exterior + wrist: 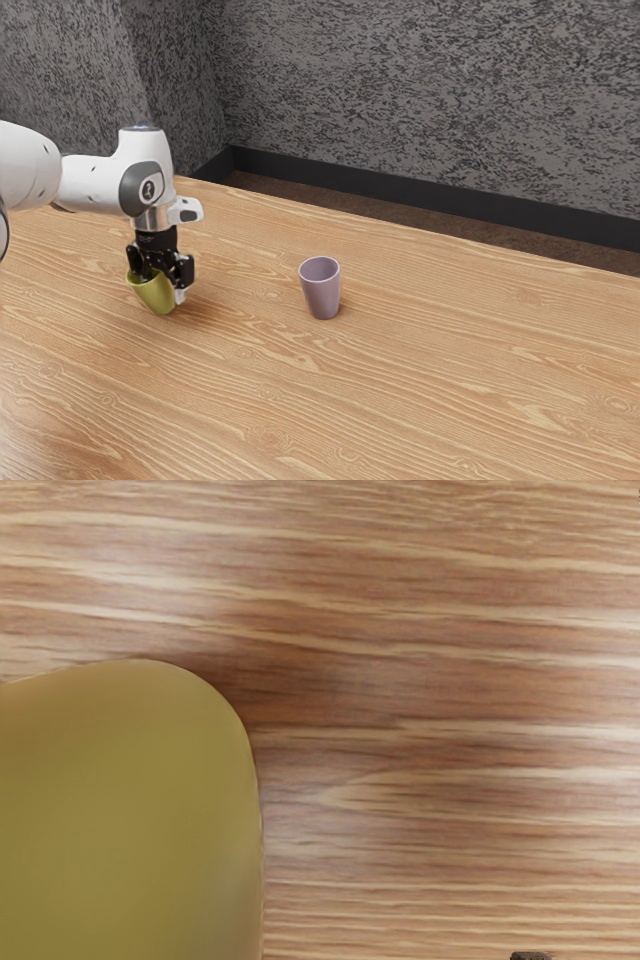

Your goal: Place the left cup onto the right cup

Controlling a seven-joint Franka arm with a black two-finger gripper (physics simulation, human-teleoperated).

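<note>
An olive-green cup (152, 293) sits tilted at the exterior view's left, resting on or just above the wooden table (400, 400). My black gripper (160, 272) is down on its rim and shut on it. The same green cup (125, 815) looms large and blurred just under my hand in the wrist view, over wood grain. A lilac cup (320, 286) stands upright and open-mouthed on the table, well apart toward the exterior view's right of the gripper.
A dark speckled wall and black baseboard (430, 195) run behind the table's far edge. Bare wood stretches between the two cups and across the front of the table.
</note>
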